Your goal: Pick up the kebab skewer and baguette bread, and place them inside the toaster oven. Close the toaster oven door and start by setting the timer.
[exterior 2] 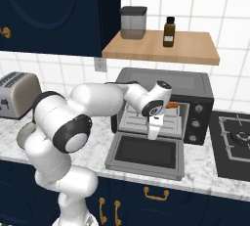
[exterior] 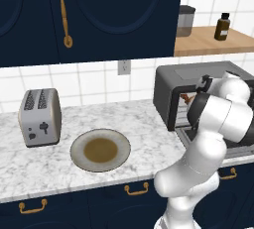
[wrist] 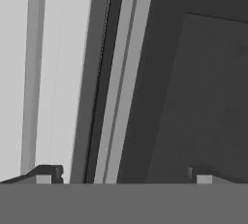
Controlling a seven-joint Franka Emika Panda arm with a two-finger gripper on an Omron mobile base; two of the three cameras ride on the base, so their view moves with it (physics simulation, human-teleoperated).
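Note:
The toaster oven stands on the counter with its door folded down flat. Inside on the rack lie the red-brown kebab skewer and the orange-brown baguette, both partly hidden by my arm. My gripper points down just in front of the oven mouth, above the door's hinge edge. In the hand view the gripper is open with its fingertips wide apart, nothing between them, over the dark door glass.
An empty brown-centred plate and a silver two-slot toaster sit left on the marble counter. The oven's knobs are at its right edge, with a stove beyond. A wooden shelf with a jar and bottle hangs above.

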